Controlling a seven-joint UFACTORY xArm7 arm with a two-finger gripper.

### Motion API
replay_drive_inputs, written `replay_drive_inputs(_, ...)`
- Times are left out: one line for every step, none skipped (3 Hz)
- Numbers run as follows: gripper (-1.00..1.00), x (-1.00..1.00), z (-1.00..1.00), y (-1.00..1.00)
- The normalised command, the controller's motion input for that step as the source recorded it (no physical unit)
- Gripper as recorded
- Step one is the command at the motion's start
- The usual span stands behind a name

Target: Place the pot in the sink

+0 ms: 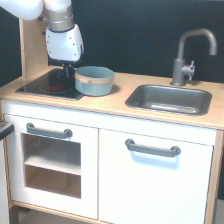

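Pot [94, 80] upright, mouth up, handle toward hand [67, 74].

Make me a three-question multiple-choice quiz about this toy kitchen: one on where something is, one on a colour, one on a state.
1. Where is the pot?
A. in the sink
B. on the counter by the stovetop
C. on the floor

2. What colour is the tap?
A. red
B. grey
C. yellow

3. What is in the sink?
A. nothing
B. the pot
C. a plate

Answers: 1 B, it stands at the stovetop's edge, beside the gripper. 2 B, it is grey metal. 3 A, the basin shows bare.
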Motion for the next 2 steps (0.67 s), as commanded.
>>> replay_drive_inputs(-1.00,1.00,0.76,0.04)
replay_drive_inputs(-0.59,0.69,0.33,0.19)
